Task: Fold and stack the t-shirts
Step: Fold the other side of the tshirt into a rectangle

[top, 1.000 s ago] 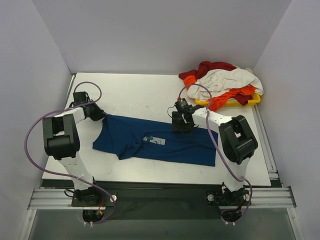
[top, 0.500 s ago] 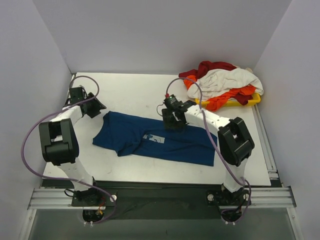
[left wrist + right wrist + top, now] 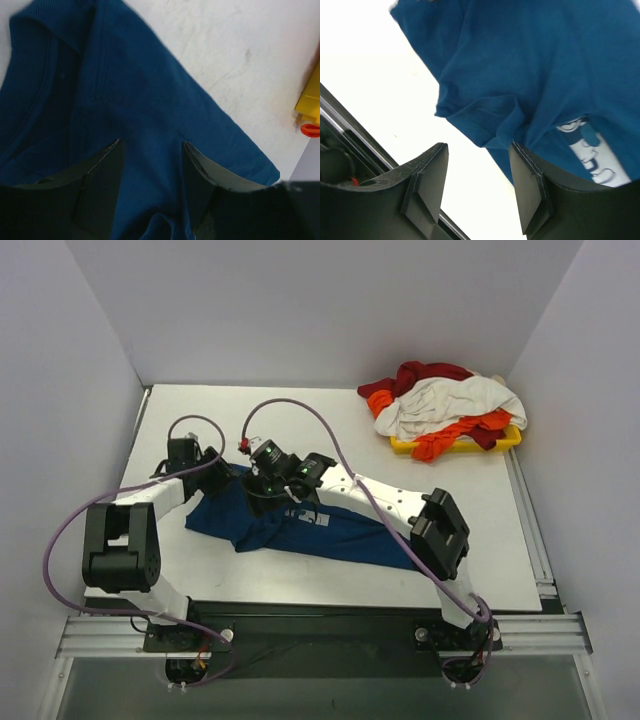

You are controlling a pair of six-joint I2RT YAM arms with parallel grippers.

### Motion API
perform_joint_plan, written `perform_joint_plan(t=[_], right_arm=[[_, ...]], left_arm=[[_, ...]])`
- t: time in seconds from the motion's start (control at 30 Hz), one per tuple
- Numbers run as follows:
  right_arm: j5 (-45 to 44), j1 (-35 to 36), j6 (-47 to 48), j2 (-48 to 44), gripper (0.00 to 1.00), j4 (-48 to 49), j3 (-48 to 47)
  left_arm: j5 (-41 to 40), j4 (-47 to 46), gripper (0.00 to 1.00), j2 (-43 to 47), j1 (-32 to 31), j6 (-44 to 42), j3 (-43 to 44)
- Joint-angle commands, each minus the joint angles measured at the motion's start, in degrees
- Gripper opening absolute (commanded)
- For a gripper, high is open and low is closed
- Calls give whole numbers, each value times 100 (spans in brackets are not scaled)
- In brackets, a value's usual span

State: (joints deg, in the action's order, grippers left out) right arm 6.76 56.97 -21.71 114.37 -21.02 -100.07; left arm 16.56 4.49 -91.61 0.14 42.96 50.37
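A dark blue t-shirt [image 3: 340, 532] lies spread across the middle of the table, its pale print [image 3: 312, 519] facing up and its left part bunched. My left gripper [image 3: 213, 472] is at the shirt's left end. In the left wrist view this gripper [image 3: 152, 145] stands open, with blue cloth [image 3: 140, 100] under and between its fingers. My right gripper [image 3: 262, 480] hovers over the shirt's left part. In the right wrist view it [image 3: 478, 146] is open above a folded hem [image 3: 485, 120] and bare table, holding nothing. More t-shirts, dark red [image 3: 430, 374], white [image 3: 450, 400] and orange [image 3: 455, 436], are heaped at the back right.
The heap sits on a yellow tray [image 3: 507, 442] near the right wall. White walls close in the table on three sides. A metal rail [image 3: 330, 632] runs along the near edge by the arm bases.
My left gripper has opened and shifted right onto the shirt's left end. My right arm swept left across the shirt, from its middle to its left part.
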Motion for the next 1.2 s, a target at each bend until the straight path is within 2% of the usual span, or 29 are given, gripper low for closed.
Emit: perform_joint_plan(t=[0.0, 0.13, 0.33, 0.63, 1.17], right_arm=[[351, 59, 167, 296, 52, -44, -22], [922, 95, 185, 402, 52, 431, 216], [1099, 104, 220, 648, 52, 677, 234], [528, 104, 607, 833, 52, 818, 269], [115, 34, 897, 886, 55, 1056, 480]], left_arm=[[357, -765, 59, -295, -146, 432, -211], [383, -836, 59, -532, -146, 389, -229], [392, -818, 59, -577, -137, 353, -273], [260, -660, 59, -489, -76, 178, -414], [225, -493, 59, -603, 135, 90, -396]])
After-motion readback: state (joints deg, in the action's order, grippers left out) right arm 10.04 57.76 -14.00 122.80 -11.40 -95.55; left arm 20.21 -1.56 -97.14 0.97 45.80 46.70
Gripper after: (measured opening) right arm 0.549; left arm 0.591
